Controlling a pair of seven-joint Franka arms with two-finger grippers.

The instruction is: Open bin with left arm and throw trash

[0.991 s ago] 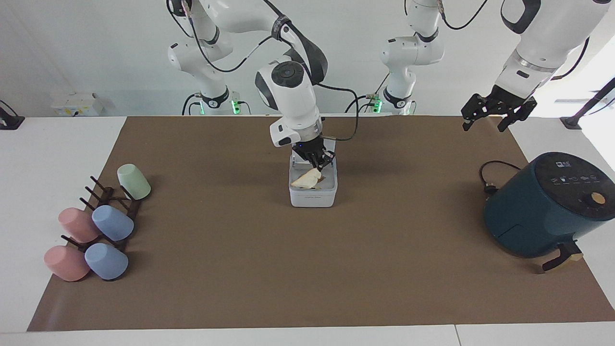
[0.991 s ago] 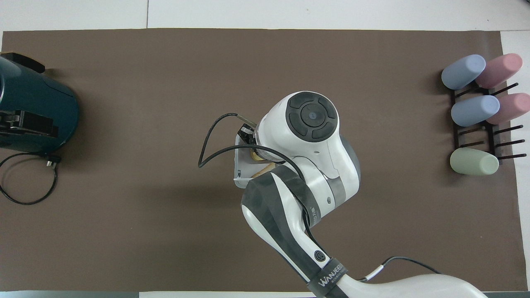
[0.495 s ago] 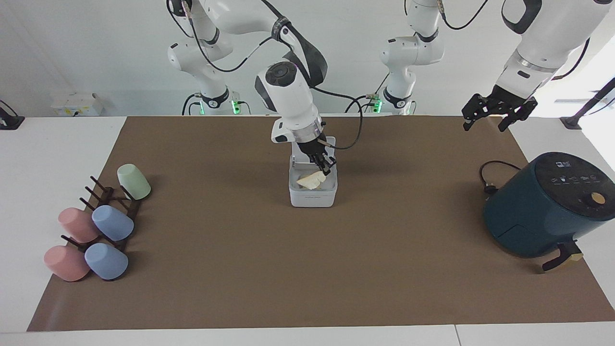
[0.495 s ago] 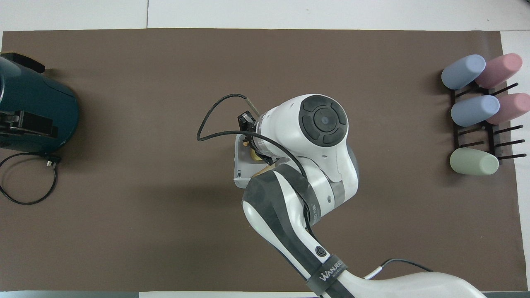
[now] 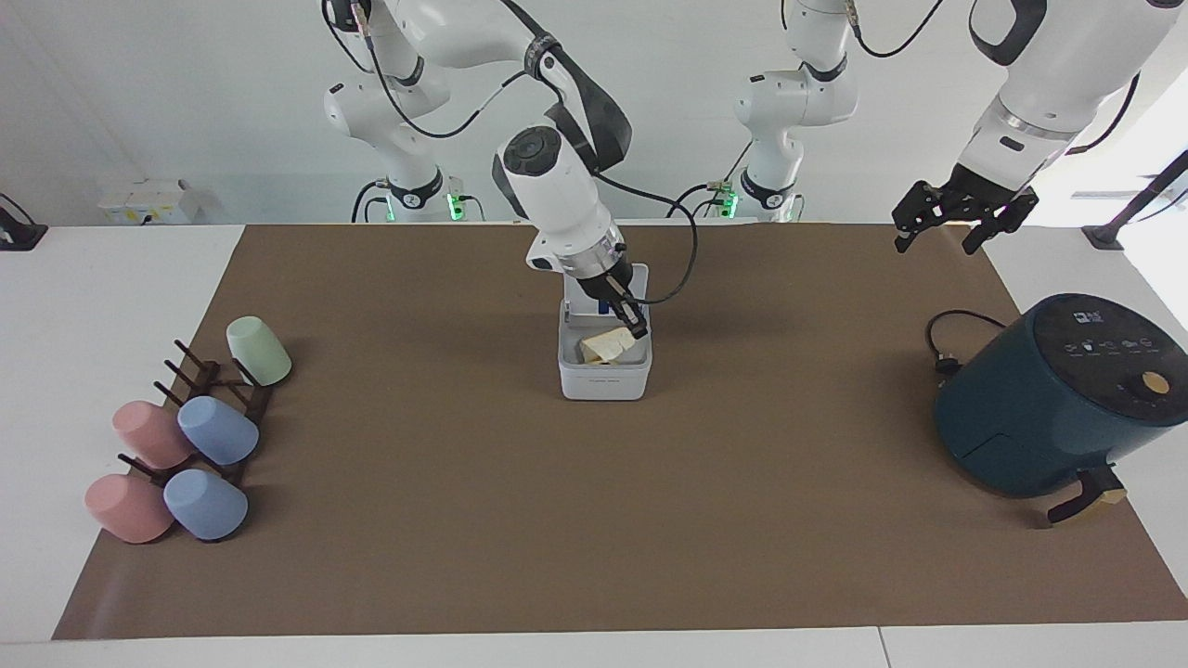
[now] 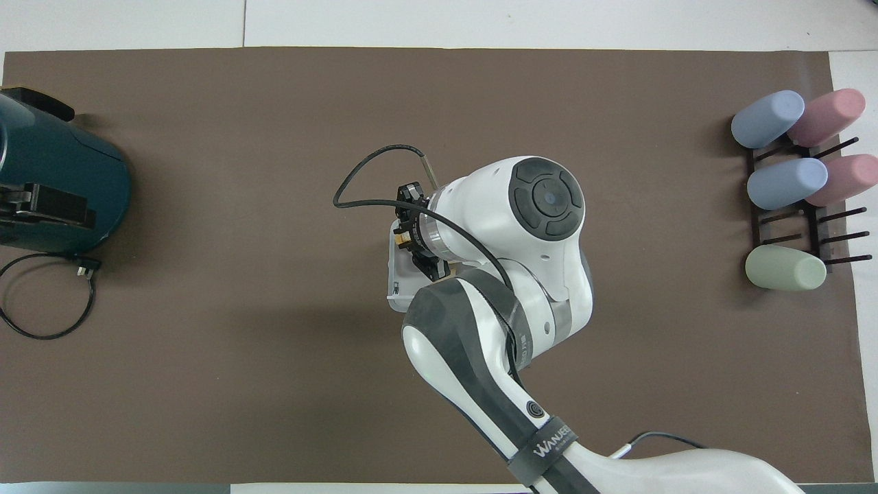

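Observation:
The white bin (image 5: 604, 376) stands mid-table with its lid up on the side nearer to the robots. A white bread piece of trash (image 5: 607, 345) with a tan crust lies in the bin's mouth. My right gripper (image 5: 635, 323) hangs tilted just over the bin, its tip at the bread's corner; a grip on the bread cannot be made out. In the overhead view the right arm covers most of the bin (image 6: 397, 278), and the right gripper (image 6: 420, 248) shows over it. My left gripper (image 5: 935, 243) waits open and empty in the air over the table's edge by the left arm's base.
A dark-teal round appliance (image 5: 1058, 394) with a black cord (image 5: 947, 345) stands at the left arm's end of the table. A dark rack with several pastel cups (image 5: 190, 436) sits at the right arm's end. A brown mat (image 5: 594, 520) covers the table.
The right gripper has risen a little and tilted over the bin. The bread piece has sunk lower into the bin's mouth. The left arm has not moved.

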